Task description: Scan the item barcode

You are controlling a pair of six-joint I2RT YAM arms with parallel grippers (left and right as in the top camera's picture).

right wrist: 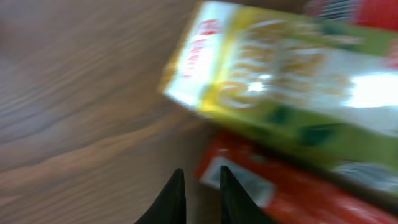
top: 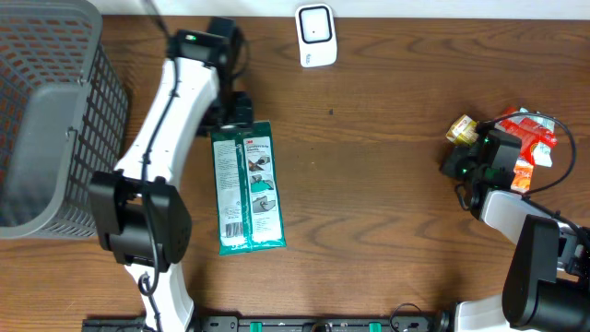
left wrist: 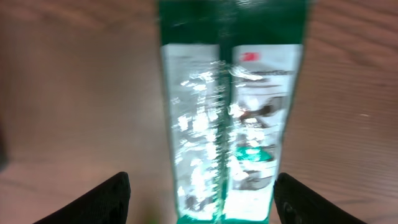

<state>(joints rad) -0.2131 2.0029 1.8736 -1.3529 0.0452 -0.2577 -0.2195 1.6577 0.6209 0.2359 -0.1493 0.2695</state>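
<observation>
Noted left gripper [left wrist: 202, 186] spread wide well above flat-lying green 3M packet [top: 247, 189], seemingly lined up for pickup toward scanner [top: 315, 35]; right gripper [right wrist: 200, 193] barely parted, empty.

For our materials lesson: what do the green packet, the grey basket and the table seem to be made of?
Green packet: glossy plastic film, bright crinkled glare. Grey basket: probably wire or plastic mesh, open grid. Table: wood or wood-look laminate, brown grain.

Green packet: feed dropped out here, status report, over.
Left hand open, high above end of green packet, flat on table. Right hand barely parted, empty, by yellow-green box. Nothing atop packet.
</observation>
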